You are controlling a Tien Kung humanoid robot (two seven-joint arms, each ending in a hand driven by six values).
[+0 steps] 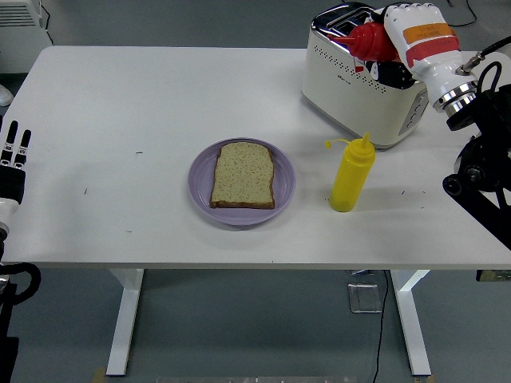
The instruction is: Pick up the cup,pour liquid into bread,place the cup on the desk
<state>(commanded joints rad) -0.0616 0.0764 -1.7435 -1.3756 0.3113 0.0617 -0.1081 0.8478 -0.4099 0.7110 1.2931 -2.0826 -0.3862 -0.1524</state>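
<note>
Bread (pixel 243 174) lies flat on a round purple plate (pixel 201 180) near the middle of the white table (pixel 144 104). It is 1 slice, brown at the crust and pale with small specks on top. It fills most of the plate and nothing else is on the plate with it.

Just to the right of the plate stands a yellow squeeze bottle (pixel 352 173). It is upright on the table, and its small cap hangs off to the left of the pointed tip. It does not touch the plate.

Behind the yellow bottle, at the far right of the table, sits a cream and silver toaster (pixel 351 84). Its slots on top are partly hidden by the robot's hand.

The right hand (pixel 407 40) is up in the air over the toaster. Its fingers are wrapped around a red squeeze bottle (pixel 369 39). The red bottle is tipped over on its side, with its pointed tip facing left. It is well apart from the bread and the plate. What is inside the red bottle cannot be seen.

The left hand (pixel 13 163) rests at the left edge of the table, far from everything else. Its fingers are straight and point up, and it holds nothing.

A few tiny dark marks dot the table top. Under the table, white legs stand on a grey floor.
</note>
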